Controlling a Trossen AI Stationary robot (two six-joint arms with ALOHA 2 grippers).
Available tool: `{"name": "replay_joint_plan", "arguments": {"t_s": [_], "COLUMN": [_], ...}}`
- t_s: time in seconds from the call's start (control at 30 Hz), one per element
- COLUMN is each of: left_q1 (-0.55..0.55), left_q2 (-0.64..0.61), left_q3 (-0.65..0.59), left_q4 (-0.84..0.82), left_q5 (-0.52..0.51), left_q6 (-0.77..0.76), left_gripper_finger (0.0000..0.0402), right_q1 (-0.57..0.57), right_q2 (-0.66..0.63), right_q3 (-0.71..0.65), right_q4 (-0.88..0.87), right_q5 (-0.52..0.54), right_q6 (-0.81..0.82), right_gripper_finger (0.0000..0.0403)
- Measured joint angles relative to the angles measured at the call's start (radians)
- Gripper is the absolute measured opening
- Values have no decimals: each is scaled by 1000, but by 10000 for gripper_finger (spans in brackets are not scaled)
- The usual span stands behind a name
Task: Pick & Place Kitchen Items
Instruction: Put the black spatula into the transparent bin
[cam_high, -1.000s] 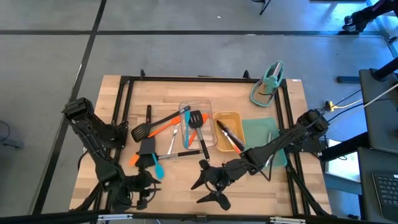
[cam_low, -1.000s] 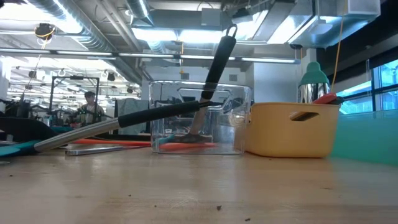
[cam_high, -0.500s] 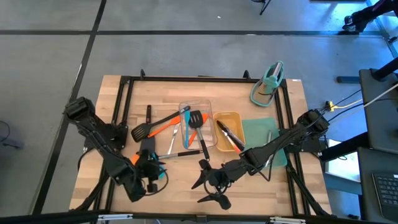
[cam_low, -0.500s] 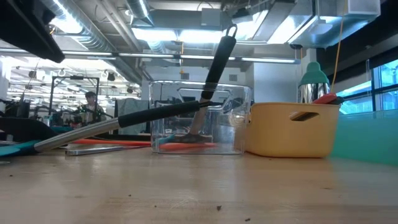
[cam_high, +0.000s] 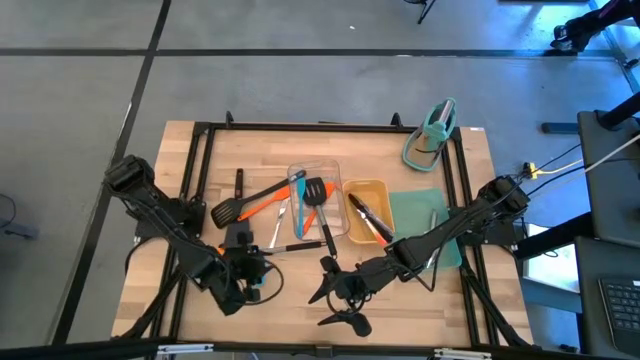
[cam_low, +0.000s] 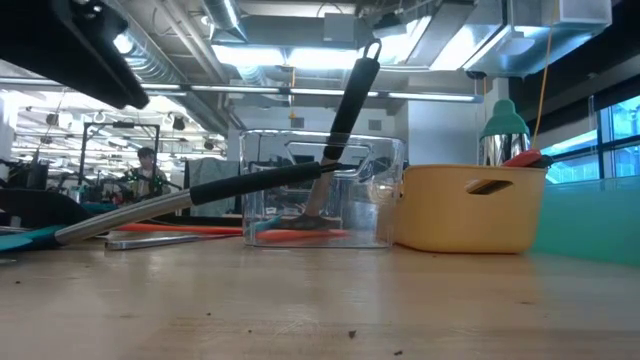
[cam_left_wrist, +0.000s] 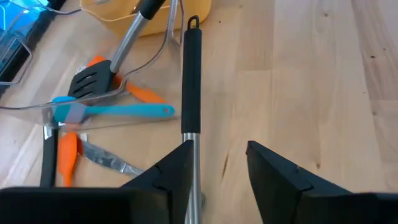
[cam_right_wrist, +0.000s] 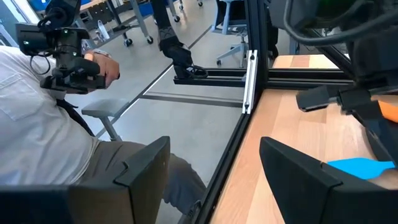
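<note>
My left gripper (cam_high: 252, 272) (cam_left_wrist: 217, 177) is open and hovers over the table near the clear tray (cam_high: 330, 168). Just ahead of its fingers lies a long utensil with a black handle and steel shaft (cam_left_wrist: 191, 81) (cam_high: 300, 245); the shaft runs beside one finger, and I cannot tell if they touch. A black slotted turner (cam_left_wrist: 93, 81), a blue spatula (cam_left_wrist: 118, 112) and orange spatulas (cam_left_wrist: 65, 155) lie in and around the tray. Tongs (cam_high: 368, 218) lie in the yellow tray (cam_high: 382, 190). My right gripper (cam_high: 340, 292) waits open near the near edge.
A teal mat (cam_high: 420, 212) lies right of the yellow tray, with a teal stand (cam_high: 432, 135) at the far right corner. A black frame (cam_high: 205, 160) borders the table. A seated person in a white shirt (cam_right_wrist: 43, 118) shows beyond the table's near edge. Bare wood lies along the near edge.
My left arm has swung up from the near left edge toward the utensils by the clear tray, moving away from the near edge and to the right. It now shows as a dark bar at the upper left of the low view. The utensils have not moved.
</note>
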Motion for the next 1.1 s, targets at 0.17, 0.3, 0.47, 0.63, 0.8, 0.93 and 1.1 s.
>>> {"name": "replay_joint_plan", "arguments": {"t_s": [0.17,0.3,0.47,0.63,0.8,0.93,1.1], "left_q1": [64,114,146,177,183,182,179], "left_q2": [28,75,152,236,300,319,321], "left_q3": [0,0,0,0,0,2,2], "left_q4": [33,38,44,48,71,80,82], "left_q5": [42,79,78,106,81,69,76], "left_q6": [61,62,69,69,69,44,35], "left_gripper_finger": [198,228,239,237,230,209,130], "right_q1": [-1,0,0,0,0,0,-1], "right_q2": [0,0,0,0,0,0,0], "right_q3": [0,0,0,0,0,0,0], "right_q4": [-8,-28,-36,-37,-37,-37,-37], "right_q5": [0,0,0,0,0,0,0], "right_q6": [-1,-1,0,0,3,3,2], "right_gripper_finger": [252,252,252,252,252,252,252]}}
